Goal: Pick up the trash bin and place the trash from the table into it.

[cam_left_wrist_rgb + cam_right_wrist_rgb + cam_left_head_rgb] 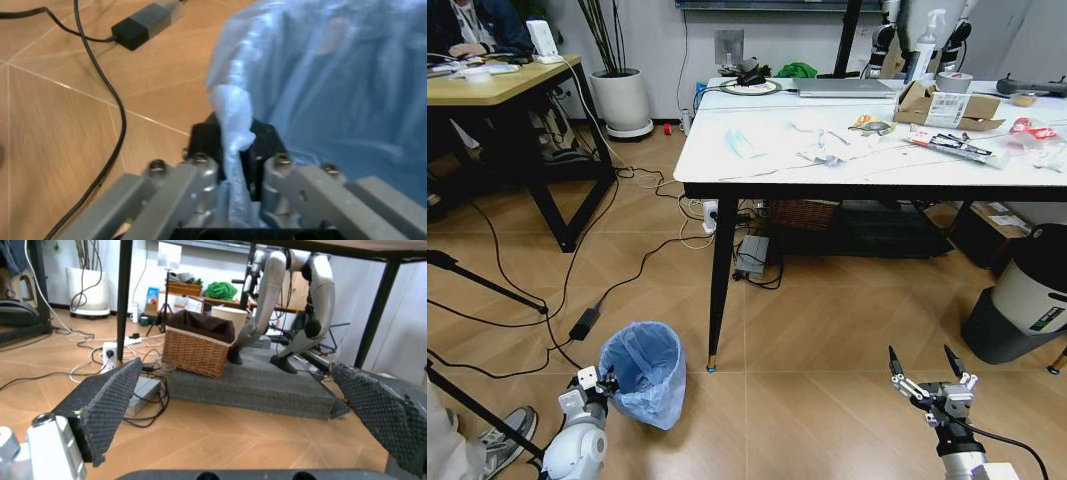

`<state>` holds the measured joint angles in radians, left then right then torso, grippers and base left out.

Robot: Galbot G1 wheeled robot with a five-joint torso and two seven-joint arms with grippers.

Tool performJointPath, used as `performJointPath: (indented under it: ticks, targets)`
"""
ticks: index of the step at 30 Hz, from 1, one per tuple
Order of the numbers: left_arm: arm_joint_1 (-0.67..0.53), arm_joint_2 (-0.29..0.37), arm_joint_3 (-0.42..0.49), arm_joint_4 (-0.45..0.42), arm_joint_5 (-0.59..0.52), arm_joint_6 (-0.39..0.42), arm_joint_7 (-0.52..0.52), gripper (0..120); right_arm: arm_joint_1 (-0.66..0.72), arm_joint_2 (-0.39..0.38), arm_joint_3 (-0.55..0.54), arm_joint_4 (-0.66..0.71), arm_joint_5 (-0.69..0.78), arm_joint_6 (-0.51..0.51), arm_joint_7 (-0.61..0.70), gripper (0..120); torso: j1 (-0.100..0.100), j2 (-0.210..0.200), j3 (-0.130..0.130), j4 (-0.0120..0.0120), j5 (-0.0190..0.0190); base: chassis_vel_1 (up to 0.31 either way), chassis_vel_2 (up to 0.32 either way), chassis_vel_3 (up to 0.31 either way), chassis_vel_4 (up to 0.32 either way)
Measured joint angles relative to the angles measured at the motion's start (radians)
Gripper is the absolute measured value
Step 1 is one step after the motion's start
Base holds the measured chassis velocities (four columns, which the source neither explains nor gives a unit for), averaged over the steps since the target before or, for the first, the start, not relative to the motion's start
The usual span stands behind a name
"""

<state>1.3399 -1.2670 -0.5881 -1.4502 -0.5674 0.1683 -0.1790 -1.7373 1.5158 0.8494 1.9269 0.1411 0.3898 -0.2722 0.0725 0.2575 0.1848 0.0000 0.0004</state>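
Below, at lower left of the head view, the left end effector meets the rim of the bin, which stands on the wooden floor just beside a black desk leg. Seen from the left wrist, the fingers are pressed together on a bunched fold of the light-blue bag at the bin's edge; a black power brick and its cable lie on the floor nearby. The right end effector hovers low above the floor at lower right, well apart from the bin, its fingers spread wide with nothing between them; the right wrist view shows the two textured pads far apart, facing under the desk toward a wicker basket on a grey mat. On the white marble-look desk lies the trash: a torn cardboard box, crumpled tissues, a colourful wrapper, a long tube and a red-and-white packet near the right edge. A white-and-black cylinder stands on the floor at right, beside the desk.
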Motion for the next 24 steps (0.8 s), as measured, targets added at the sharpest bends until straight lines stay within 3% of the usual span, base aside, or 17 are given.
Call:
performJointPath:
  ticks: [2,17,21,24]
  targets:
    - [0.003,-0.001,-0.001,-0.001,0.0,0.0,0.003,0,0.001,-0.002,0.0,0.0,0.0,-0.001,0.0,100,0.0,0.0,0.0,0.0,-0.0001,0.0,0.0,0.0,0.0]
    - [0.058,0.009,0.002,-0.038,-0.002,-0.027,0.03,0,-0.001,-0.016,0.0,-0.002,0.003,-0.001,0.002,100,0.0,0.0,0.0,-0.0002,-0.0009,0.0,0.0,0.0,0.0]
    - [0.131,0.016,-0.015,-0.101,0.005,-0.109,0.179,0,-0.003,-0.03,0.001,0.0,0.002,-0.002,0.002,100,0.0,0.0,0.0,-0.0001,-0.0012,0.0,0.0,0.0,0.0]
    - [0.168,0.015,-0.037,-0.15,0.017,-0.127,0.219,0,-0.005,-0.035,0.001,0.006,0.002,-0.005,0.002,100,0.0,0.0,0.0,-0.0002,-0.0003,0.0,0.0,0.0,0.0]
